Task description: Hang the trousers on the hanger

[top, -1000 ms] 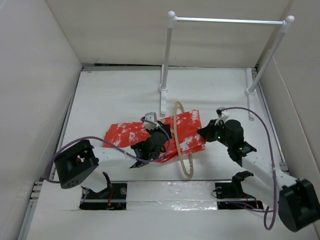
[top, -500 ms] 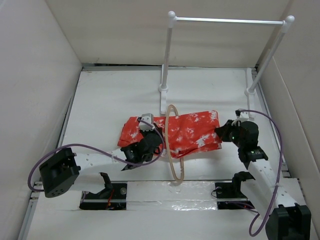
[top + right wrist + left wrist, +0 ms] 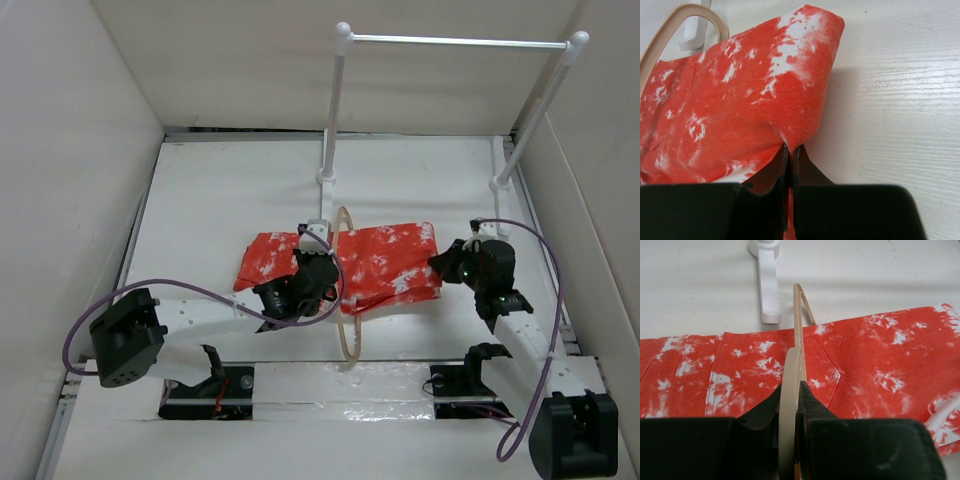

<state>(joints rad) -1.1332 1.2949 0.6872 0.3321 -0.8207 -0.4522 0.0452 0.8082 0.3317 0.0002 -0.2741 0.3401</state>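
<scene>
Trousers (image 3: 385,262) folded into a strip and threaded through the hanger, right end lifted off the white table (image 3: 220,190), right edge pinched between the closed fingers of the right gripper (image 3: 789,150), left gripper (image 3: 792,390) over the cloth's middle, clamped on the hanger (image 3: 798,315), standing on edge across the trousers

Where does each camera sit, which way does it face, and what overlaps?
Top external: above and behind both arms, which show, looking down at the table, trousers and hanger.
Left wrist: on the left hand, facing along the clamped hanger over the trousers toward the rail foot; its black fingers show.
Right wrist: on the right hand, facing the trousers' edge it pinches; its fingers show.
Shared: both wrist views show trousers and hanger.
</scene>
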